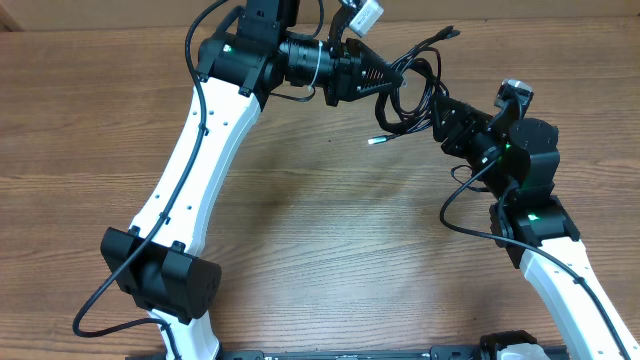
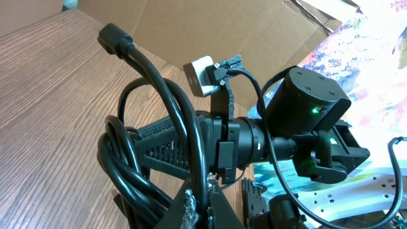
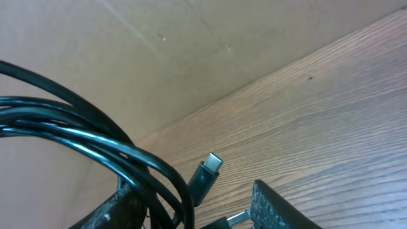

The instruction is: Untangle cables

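Observation:
The cables [image 1: 412, 92] are a tangled bundle of thin black cords hanging between my two grippers at the table's far side. One plug end [image 1: 375, 140] dangles low and another [image 1: 450, 33] sticks up. My left gripper [image 1: 388, 75] is shut on one cord [image 2: 205, 191]. Loops [image 2: 143, 152] hang beside it, and a plug [image 2: 114, 38] points up. My right gripper [image 1: 440, 118] is open. Cords [image 3: 95, 137] drape over its left finger, and a silver-tipped plug [image 3: 206, 172] hangs between the fingers [image 3: 191, 189].
A cardboard wall [image 3: 127, 57] stands behind the wooden table [image 1: 330, 250]. A white camera [image 1: 362, 15] sits on the left wrist. Thicker black robot wires [image 1: 465, 205] run along both arms. The right arm [image 2: 305, 108] is close in front of the left gripper.

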Tool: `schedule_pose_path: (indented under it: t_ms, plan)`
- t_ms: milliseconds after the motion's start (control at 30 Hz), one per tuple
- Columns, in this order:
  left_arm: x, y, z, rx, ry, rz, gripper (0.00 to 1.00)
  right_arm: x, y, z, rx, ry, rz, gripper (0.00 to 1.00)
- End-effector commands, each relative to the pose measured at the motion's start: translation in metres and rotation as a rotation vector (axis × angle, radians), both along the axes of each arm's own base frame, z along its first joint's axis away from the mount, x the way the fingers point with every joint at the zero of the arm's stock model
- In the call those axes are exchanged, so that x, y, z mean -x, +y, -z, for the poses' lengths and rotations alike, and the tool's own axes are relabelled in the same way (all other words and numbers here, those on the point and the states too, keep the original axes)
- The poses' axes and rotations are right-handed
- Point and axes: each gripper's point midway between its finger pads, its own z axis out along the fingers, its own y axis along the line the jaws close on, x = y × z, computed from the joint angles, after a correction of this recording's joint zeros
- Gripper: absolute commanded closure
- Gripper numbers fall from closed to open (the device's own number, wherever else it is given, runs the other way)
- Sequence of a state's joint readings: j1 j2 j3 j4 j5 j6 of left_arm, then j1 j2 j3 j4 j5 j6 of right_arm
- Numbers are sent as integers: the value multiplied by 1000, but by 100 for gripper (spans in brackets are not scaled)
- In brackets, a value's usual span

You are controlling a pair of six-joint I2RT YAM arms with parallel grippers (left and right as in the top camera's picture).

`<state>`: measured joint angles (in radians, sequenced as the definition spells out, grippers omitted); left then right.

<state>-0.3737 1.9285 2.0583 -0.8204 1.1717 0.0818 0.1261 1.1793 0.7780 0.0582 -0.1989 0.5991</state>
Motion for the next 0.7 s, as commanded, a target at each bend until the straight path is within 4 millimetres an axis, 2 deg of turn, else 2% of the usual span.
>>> schedule_pose_path:
  t_ms: [0, 267, 533, 667]
  plan:
    - [10, -2, -17, 50, -40, 56, 96, -6, -20, -3, 38, -1, 112, 44]
    - [6, 6, -20, 63, -32, 51, 96, -2, -46, 19, 101, 88, 246, 44]
    - [-1, 14, -20, 62, -1, 22, 96, 3, -52, 33, 127, 145, 274, 43]
    - [-6, 19, -22, 66, 29, 0, 96, 8, -60, 42, 155, 187, 309, 39]
